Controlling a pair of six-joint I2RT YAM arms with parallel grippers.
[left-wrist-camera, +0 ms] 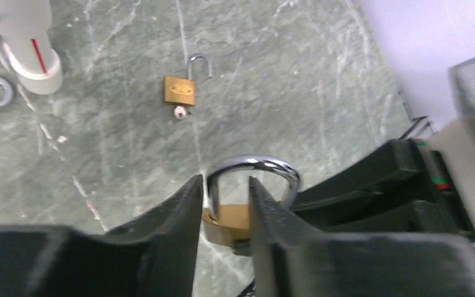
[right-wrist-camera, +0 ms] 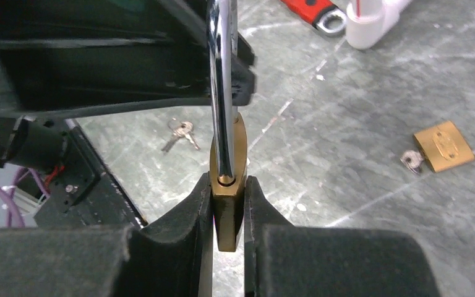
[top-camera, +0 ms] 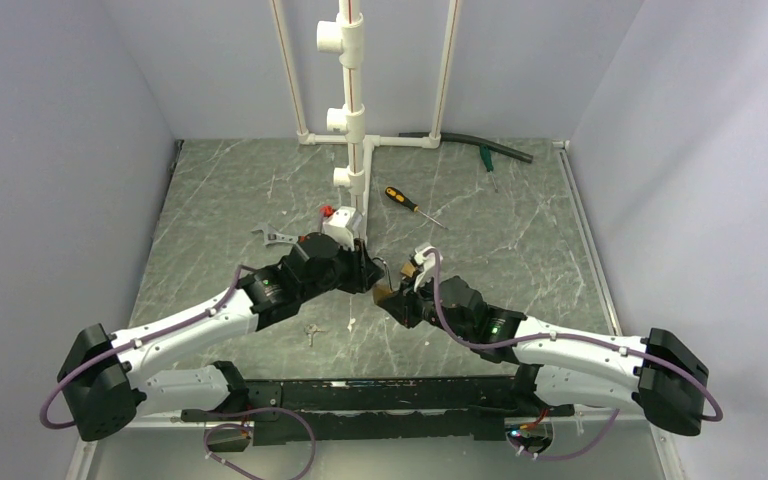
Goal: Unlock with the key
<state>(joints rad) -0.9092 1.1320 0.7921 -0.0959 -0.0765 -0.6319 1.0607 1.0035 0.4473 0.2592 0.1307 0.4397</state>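
Lock: large brass padlock (right-wrist-camera: 227, 223), betw. claws.
R gripper (right-wrist-camera: 227, 192): clamped on lock body.
L gripper (left-wrist-camera: 225, 185): fingers (left-wrist-camera: 179, 223) apart, astride shackle leg (left-wrist-camera: 213, 192).
Key: tiny silver-grey metal key (top-camera: 310, 333), on table (top-camera: 520, 260), near-left of lock; we judge L arm (top-camera: 200, 320) closer.

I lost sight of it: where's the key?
In the top view the key lies on the table beside the left arm, toward the near edge, left of the padlock in the right gripper.

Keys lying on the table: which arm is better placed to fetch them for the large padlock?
Left, probably. The right gripper is clamped on the brass body of the padlock. The left gripper stands open around the shackle, gripping nothing, and the keys lie close to the left arm.
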